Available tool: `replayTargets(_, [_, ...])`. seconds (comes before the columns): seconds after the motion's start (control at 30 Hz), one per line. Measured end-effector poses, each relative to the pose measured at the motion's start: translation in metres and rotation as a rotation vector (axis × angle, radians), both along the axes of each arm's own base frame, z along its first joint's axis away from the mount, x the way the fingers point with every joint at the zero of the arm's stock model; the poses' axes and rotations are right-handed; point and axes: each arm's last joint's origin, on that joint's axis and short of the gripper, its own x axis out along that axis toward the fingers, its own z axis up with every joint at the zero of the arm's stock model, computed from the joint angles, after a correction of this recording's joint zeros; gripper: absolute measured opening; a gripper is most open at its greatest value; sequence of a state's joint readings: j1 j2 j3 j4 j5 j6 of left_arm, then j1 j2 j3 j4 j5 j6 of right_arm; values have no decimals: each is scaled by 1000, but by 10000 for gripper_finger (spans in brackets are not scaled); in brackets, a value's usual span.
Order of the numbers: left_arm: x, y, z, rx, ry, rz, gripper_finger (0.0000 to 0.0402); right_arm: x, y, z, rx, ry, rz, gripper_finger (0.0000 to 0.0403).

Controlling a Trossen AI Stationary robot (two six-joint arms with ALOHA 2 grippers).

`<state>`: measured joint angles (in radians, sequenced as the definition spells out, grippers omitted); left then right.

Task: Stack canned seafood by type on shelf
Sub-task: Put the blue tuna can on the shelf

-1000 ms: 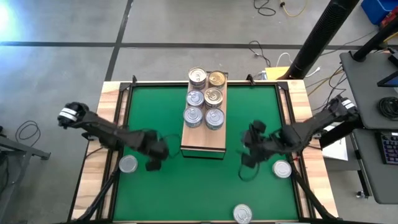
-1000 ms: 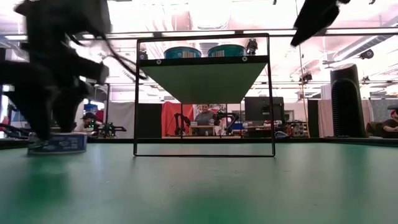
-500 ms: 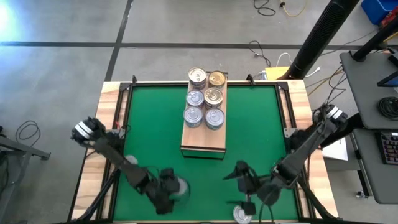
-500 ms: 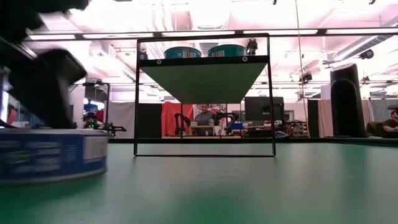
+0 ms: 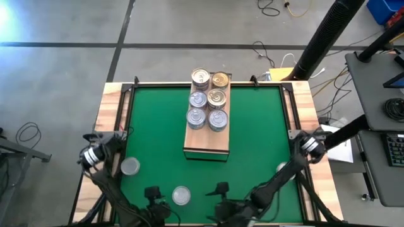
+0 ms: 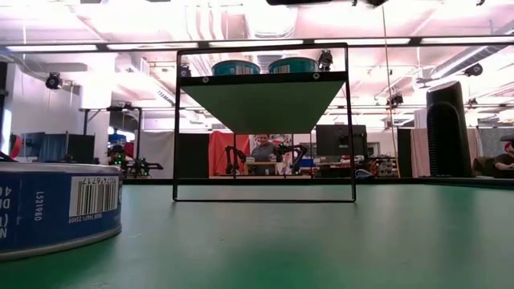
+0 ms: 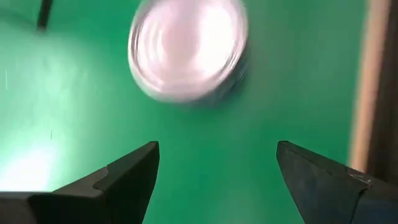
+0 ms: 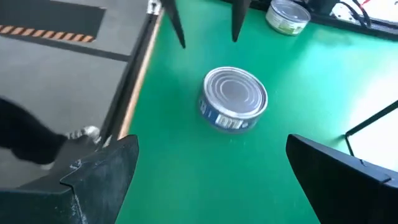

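Left gripper: fingers open and empty; it has swung to the desk's near edge, leaving a silver tin there.
Right gripper: fingers wide open, empty, now beside it.
Second tin: loose, left side of the desk.
Shelf: beyond, six tins stacked in pairs.
Meaning: both arms pulled back; stragglers await shelving.

The grey concrete floor is crossed by dark seam lines, with loose cables lying on it. A black cylindrical column stands beside a dark grey desk. Bright ceiling strip lights illuminate the workshop; an orange-red partition stands behind a seated person.
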<state>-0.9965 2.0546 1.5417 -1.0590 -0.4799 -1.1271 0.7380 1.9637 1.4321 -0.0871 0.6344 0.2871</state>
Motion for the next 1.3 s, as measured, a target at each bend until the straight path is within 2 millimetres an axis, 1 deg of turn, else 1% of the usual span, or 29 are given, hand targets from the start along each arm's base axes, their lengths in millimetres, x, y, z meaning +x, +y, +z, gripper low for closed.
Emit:
replayTargets(0.07, [-3,-2,-12,3,35,28,310,15,-4,-5,9,6,-26,400])
replayTargets(0.17, [-5,-2,-32,24,72,55,310,36,-15,-12,79,20,-51,400])
replayTargets(0.27, [-3,-1,-43,59,66,61,309,53,-25,-22,162,26,-51,400])
replayTargets(0.37, [-1,3,-48,86,40,73,309,64,-33,-36,188,24,-54,400])
replayTargets(0.47, [-2,11,-47,130,-23,84,309,72,-42,-47,172,36,-72,400])
replayTargets(0.57, [-4,24,-50,184,-95,121,309,80,-52,-53,168,32,-87,400])
replayTargets(0.63, [-5,31,-55,184,-131,136,309,85,-57,-55,173,29,-81,400])
replayTargets(0.77, [-4,41,-72,151,-174,123,309,93,-67,-61,235,54,-22,400])
replayTargets(0.87, [2,45,-78,136,-242,137,309,98,-72,-70,274,82,21,400])
replayTargets(1.07, [12,48,-76,163,-283,123,309,105,-77,-86,275,69,12,400])
replayTargets(1.17, [15,48,-76,168,-304,113,309,106,-80,-90,242,73,23,401])
replayTargets(1.3, [17,50,-77,164,-348,142,309,108,-82,-94,171,56,64,401])
